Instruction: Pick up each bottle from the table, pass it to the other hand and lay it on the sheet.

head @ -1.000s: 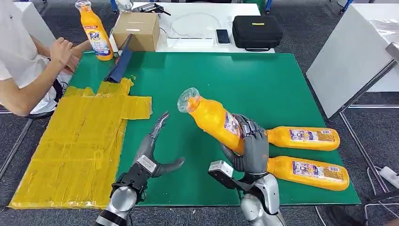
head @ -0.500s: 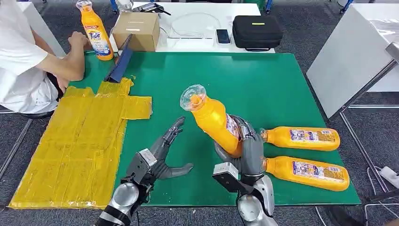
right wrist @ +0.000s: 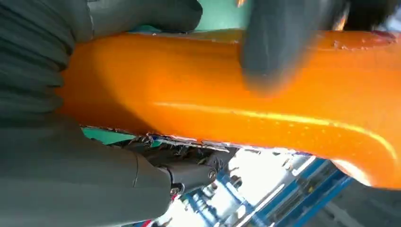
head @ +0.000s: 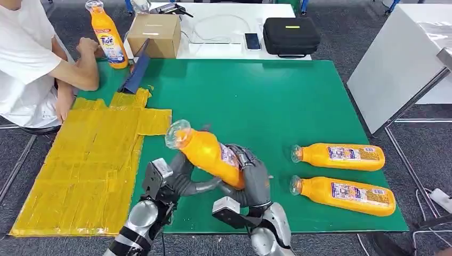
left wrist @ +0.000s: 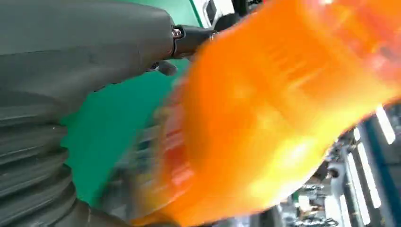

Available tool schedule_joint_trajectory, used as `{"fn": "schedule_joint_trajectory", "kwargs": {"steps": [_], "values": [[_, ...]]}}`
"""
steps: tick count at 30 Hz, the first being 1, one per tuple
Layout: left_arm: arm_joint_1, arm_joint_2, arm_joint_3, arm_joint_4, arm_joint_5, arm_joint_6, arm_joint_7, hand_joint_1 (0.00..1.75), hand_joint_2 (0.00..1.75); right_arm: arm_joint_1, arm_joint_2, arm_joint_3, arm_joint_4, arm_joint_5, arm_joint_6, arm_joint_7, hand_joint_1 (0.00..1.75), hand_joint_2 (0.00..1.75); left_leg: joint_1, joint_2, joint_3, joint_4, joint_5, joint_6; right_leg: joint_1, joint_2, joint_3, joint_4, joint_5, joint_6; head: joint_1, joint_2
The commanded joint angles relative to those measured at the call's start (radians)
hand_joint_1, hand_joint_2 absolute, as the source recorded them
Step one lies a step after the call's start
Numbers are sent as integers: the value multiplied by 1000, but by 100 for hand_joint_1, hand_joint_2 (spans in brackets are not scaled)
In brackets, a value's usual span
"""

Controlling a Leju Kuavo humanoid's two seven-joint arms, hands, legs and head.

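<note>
Green matting covers the table (head: pixel 298 101), with a yellow sheet (head: pixel 90 160) spread over its left side as the robot sees it, and a white desk behind carrying a cardboard box (head: pixel 154 34) and a black case (head: pixel 291 35). A person in a white shirt (head: pixel 26 58) sits at the far left corner beside an upright orange bottle (head: pixel 109 37). Near the front edge, the robot's right hand (head: pixel 255 178) grasps a tilted orange bottle (head: pixel 210 154) around its lower body, with the clear cap pointing up and towards the sheet. The left hand (head: pixel 178 178) sits right under the bottle's middle, thumb stretched beneath it and fingers rising behind; it seems to touch the bottle, but it has not yet closed on it; the left wrist view is blurred orange. In the right wrist view, grey fingers wrap the orange body firmly. Two more bottles (head: pixel 338 156) lie on their sides to the right, one nearer the robot (head: pixel 344 194), well apart from both hands. The step in hand looks like the handover itself — bottle between both hands, above the mat, just beside the sheet's edge. Next, judging by the task, the left hand must clasp the bottle securely before the right lets go, then carry it over the sheet and lay it flat.
</note>
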Motion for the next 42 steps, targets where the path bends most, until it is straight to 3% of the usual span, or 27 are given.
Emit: {"fn": "schedule_joint_trajectory", "kwargs": {"steps": [1, 13, 14, 15, 17, 18, 42], "values": [[-74, 11, 0, 86, 18, -3, 10, 0, 175, -83, 2, 92, 210, 20, -24, 11, 175, 175, 1, -2, 6, 0, -2, -3, 0, 1, 6, -1, -2, -1, 0, 0], [-92, 7, 4, 116, 51, -8, 16, 0, 175, -106, 16, 135, 284, 27, -16, -1, 175, 175, 1, -4, 7, 1, -3, -4, 0, 0, 7, 0, -3, -2, 0, 0], [-91, 6, 5, 117, 53, -7, 14, 30, 175, -107, 17, 136, 289, 26, -19, -1, 175, 175, 1, -3, 5, 0, -2, -3, 0, 0, 5, 0, -2, -2, 0, 0], [-89, 5, 6, 116, 55, -6, 12, 155, 175, -108, 17, 139, 293, 25, -22, -1, 175, 175, 1, -3, 7, 0, -3, -3, 0, 0, 7, 0, -3, -2, 0, 0], [-89, 5, 6, 116, 55, -6, 12, 161, 175, -108, 17, 139, 293, 25, -22, -1, 175, 175, 1, -2, 3, 0, -1, -2, 0, 0, 3, -1, -1, -1, 0, 0], [-87, 5, 5, 110, 54, -5, 12, 175, 175, -108, 15, 140, 293, 23, -23, -2, 175, 175, 1, -3, 5, 0, -2, -2, 0, 0, 5, 0, -2, -1, 0, 0], [-71, -11, 56, 95, 97, 45, 19, 175, 175, -92, 6, 129, 273, 9, -48, 6, 175, 175, 1, -4, 7, 0, -3, -3, 0, -1, 6, 0, -3, -2, 0, 0]]}}
